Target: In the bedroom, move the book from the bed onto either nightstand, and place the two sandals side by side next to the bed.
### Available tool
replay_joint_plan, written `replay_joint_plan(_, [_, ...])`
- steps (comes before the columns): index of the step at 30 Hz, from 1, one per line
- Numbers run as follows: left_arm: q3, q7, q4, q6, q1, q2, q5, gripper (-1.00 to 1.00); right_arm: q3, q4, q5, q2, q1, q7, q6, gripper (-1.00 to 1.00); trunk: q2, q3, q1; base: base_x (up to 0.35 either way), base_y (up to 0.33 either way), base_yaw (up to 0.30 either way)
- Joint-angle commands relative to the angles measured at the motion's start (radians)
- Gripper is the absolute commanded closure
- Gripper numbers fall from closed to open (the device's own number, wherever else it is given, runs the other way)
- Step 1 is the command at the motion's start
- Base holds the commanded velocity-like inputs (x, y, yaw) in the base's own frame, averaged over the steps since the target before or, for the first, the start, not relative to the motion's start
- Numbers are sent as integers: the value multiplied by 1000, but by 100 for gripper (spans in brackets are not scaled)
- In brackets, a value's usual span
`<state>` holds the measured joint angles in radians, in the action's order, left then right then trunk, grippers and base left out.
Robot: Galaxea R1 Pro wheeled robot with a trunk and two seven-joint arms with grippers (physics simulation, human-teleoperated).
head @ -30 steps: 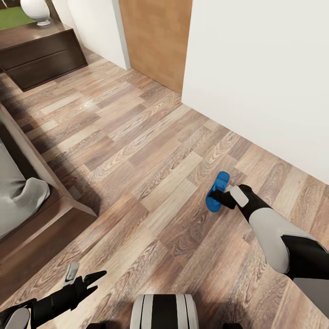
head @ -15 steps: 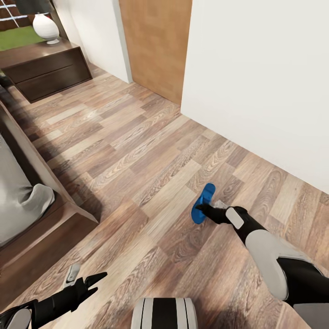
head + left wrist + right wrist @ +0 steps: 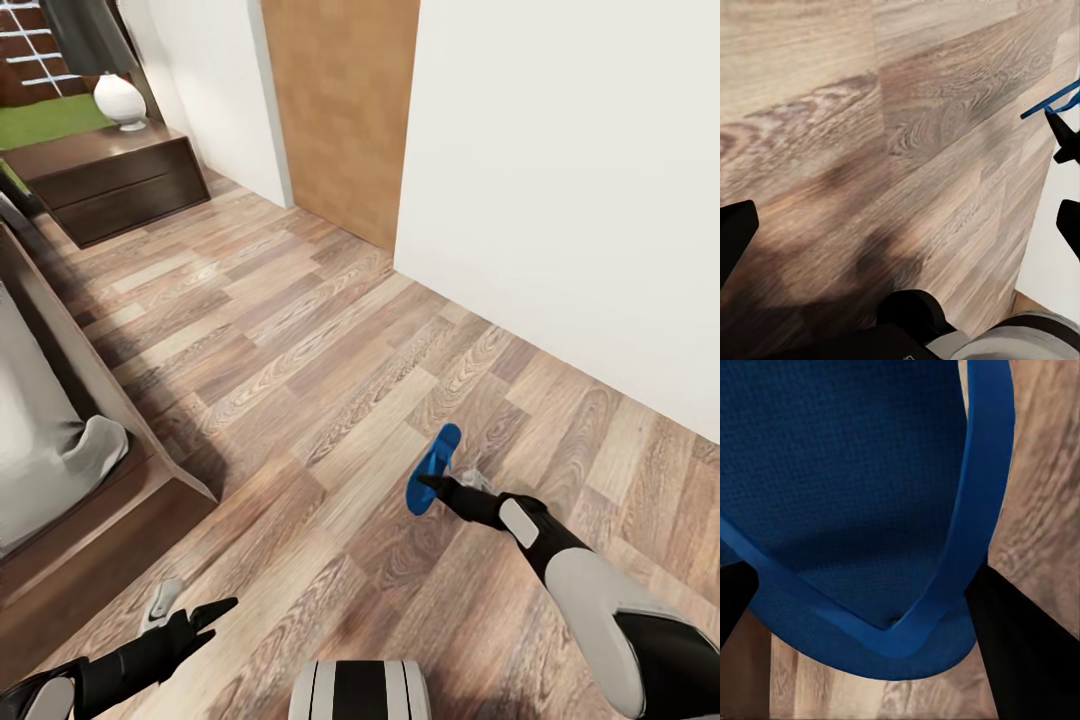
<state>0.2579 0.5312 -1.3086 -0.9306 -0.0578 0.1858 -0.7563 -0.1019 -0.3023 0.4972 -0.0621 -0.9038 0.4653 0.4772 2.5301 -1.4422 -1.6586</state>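
Bright blue stands out against the wood-plank floor: one flat sandal hangs tipped on edge above the boards, pinched near one end by the right gripper, whose two dark fingers are closed on it. In the right wrist view the sandal's textured sole and thin blue straps sit between the black fingers, close to the lens. The sandal is in the open middle of the bedroom, well apart from the bed, whose dark brown frame and pale grey mattress lie at the left of the head view. A dark nightstand with a white lamp on it stands further back, past the bed. The left gripper hangs low near the robot's base with its fingers spread and nothing between them.

The step in hand looks like carrying this sandal to the bedside. To do it well, hold the pinch firm, since the sandal is thin and gripped near one end, and it may swing or slip. Travel smoothly, bring it down flat with the sole on the floor just beside the bed frame, and leave room alongside for its partner.
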Motion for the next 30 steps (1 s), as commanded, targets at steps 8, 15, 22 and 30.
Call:
replay_joint_plan(8, [1, 4, 0, -2, 0, -4, 14, -100, -8, 15, 2, -13, 64, 116, 0, 100, -2, 30, 4, 0, 0, 0])
replay_joint_plan(15, [1, 4, 0, -2, 0, -5, 15, -100, -8, 25, 3, -35, 106, 173, -1, 100, -3, 58, 7, 0, 0, 0])
replay_joint_plan(22, [1, 4, 0, -2, 0, -8, 18, -100, -9, 65, 4, -48, 131, 257, -33, 100, -5, 85, 10, 0, 0, 0])
replay_joint_plan(30, [-1, 4, 0, -2, 0, -8, 31, -100, -8, 111, 4, -52, 137, 330, -60, 100, -7, 116, 14, 0, 0, 0])
